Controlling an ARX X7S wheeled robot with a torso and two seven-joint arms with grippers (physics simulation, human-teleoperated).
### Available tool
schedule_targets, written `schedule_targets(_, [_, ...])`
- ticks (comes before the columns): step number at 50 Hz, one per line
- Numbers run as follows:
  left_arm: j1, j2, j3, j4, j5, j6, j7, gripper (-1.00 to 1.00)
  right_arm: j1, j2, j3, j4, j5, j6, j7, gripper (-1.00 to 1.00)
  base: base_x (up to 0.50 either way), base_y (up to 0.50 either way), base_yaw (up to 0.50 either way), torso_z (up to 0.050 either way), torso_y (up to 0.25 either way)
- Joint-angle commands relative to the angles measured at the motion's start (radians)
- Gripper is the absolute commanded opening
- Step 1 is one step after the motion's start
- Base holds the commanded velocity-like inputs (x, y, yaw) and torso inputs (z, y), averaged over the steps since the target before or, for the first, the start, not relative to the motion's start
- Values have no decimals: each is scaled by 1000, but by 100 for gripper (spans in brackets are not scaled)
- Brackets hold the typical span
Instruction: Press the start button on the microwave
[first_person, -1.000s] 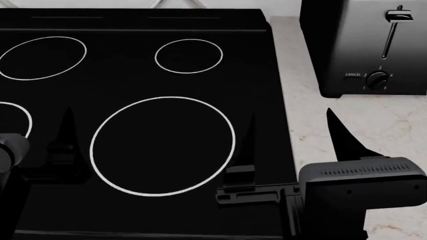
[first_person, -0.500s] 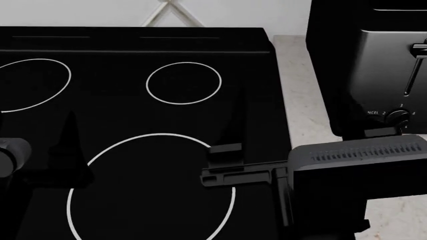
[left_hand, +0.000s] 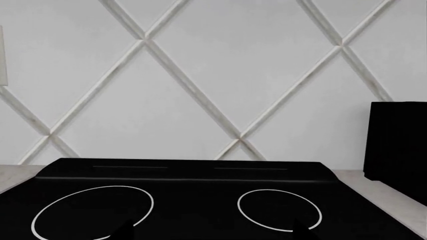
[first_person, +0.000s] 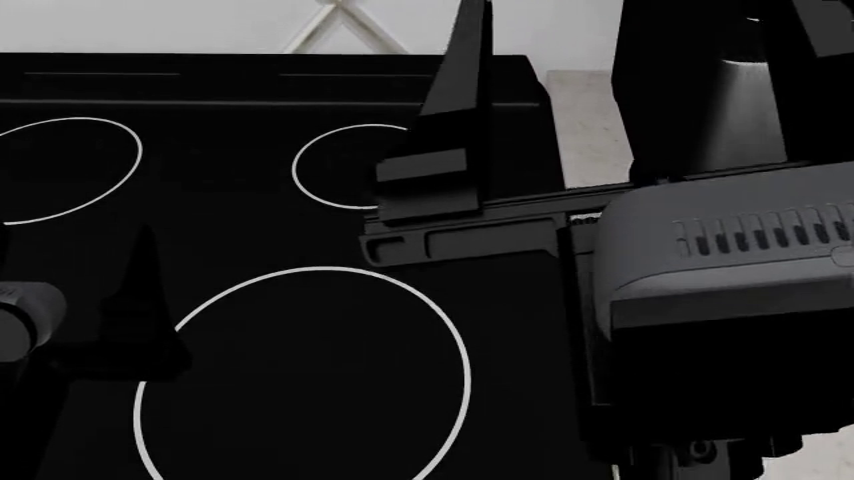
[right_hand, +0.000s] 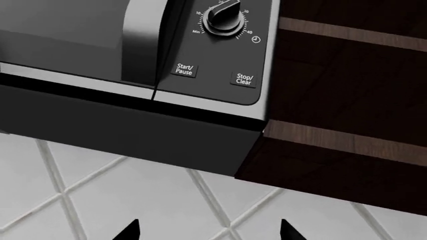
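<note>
The microwave (right_hand: 80, 30) shows only in the right wrist view, mounted above the tiled wall next to a dark wood cabinet (right_hand: 347, 100). Its control panel has a timer dial (right_hand: 223, 16), a Start/Pause button (right_hand: 184, 70) and a Stop/Clear button (right_hand: 244, 79). My right gripper (right_hand: 208, 232) is open and empty, its tips well below the panel and apart from it. In the head view it is raised high, with one finger (first_person: 458, 100) over the stove's back. My left gripper (left_hand: 211, 234) is open and empty, low over the cooktop.
A black glass cooktop (first_person: 267, 200) with white burner rings fills the counter below both arms and also shows in the left wrist view (left_hand: 187, 200). A black toaster (first_person: 694, 90) stands on the pale counter at the right. A diamond-tiled wall (left_hand: 213, 75) is behind.
My right arm has risen well up in the head view, its finger now over the stove's back edge. The left arm has stayed put. The head view tilted up earlier.
</note>
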Motion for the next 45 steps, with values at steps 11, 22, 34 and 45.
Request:
schedule_targets(11, [-6,-13,8,1,-13,0,-13,100,466,-10,73,60,179,395,-6,-100,0,0,0,0,0])
schedule_targets(22, [-14,-19,16,-9,-16,3,-19,100,678,-25,20,179,209,495,-25,-100,0,0,0,0,0])
schedule_targets(34, [-1,-28,19,-3,-27,6,-20,100,786,-51,45,271,279,548,2,-100,0,0,0,0,0])
schedule_targets(45, [1,-33,24,2,-36,7,-21,100,848,-35,29,360,348,532,48,-100,0,0,0,0,0])
